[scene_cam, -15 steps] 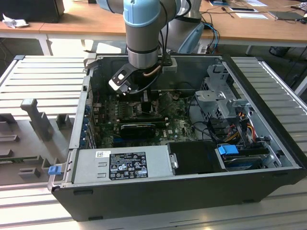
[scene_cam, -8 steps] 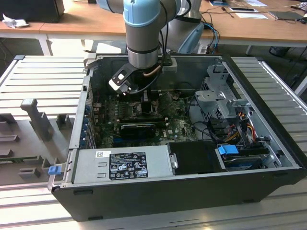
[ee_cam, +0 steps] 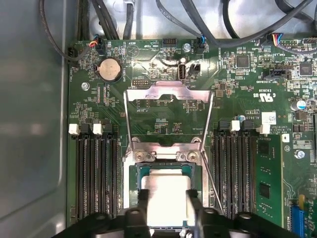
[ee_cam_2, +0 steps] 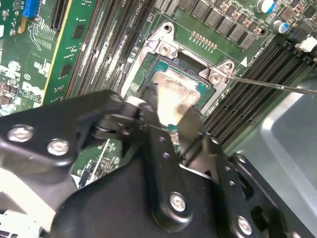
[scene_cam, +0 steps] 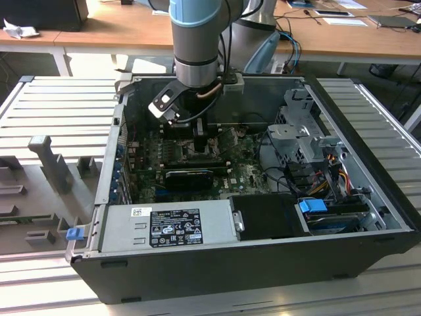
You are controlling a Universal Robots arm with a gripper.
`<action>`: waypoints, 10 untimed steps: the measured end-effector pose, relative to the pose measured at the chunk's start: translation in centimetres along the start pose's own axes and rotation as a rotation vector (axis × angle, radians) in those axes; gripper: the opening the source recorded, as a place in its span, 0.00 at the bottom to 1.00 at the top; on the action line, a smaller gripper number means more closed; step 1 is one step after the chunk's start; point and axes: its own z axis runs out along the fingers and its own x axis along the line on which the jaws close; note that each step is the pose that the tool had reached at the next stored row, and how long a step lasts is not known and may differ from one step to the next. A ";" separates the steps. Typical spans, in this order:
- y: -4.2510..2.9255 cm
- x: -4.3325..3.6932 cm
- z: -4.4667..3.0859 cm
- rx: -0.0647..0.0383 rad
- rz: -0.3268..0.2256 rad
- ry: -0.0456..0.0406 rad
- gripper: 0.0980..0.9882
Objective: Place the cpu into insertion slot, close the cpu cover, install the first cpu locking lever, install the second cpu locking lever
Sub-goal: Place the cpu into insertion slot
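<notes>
1. Pale silvery metal catches the eye first: the cpu [ee_cam: 166, 196] sits square over the insertion slot [ee_cam: 134, 183], whose dark frame shows around its edges in both wrist views.
2. The gripper [ee_cam: 168, 197] is still mostly open around the chip, one finger beside each of two opposite edges. Holding it by the sides, I'd judge, would spare the top face and keep the chip level over the pins.
3. I cannot tell whether the chip is fully seated or resting just above the pin field; the fingers [ee_cam_2: 190, 119] hide its near edge.
4. The cpu cover [ee_cam: 168, 92] is tipped back on its hinge, away from the socket, and green motherboard [ee_cam: 247, 99] shows through its square window. Folded open like that, it leaves the socket free from above.
5. A thin wire locking lever [ee_cam: 213, 173] angles out beside the socket, unlatched, which is why the cover can lie open.
6. In the exterior view the arm comes straight down into the open computer case [scene_cam: 263, 263], and the gripper [scene_cam: 197, 135] is deep among the boards.
</notes>
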 end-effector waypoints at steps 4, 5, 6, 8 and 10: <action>0.03 0.01 -0.24 0.002 0.000 0.0001 0.14; 0.03 0.01 -0.26 0.002 0.000 0.0000 0.07; 0.05 0.00 -0.35 0.003 0.000 -0.0002 0.01; 0.05 0.01 -0.42 0.003 0.000 0.0000 0.01; 0.06 0.01 -0.50 0.003 0.000 -0.0001 0.01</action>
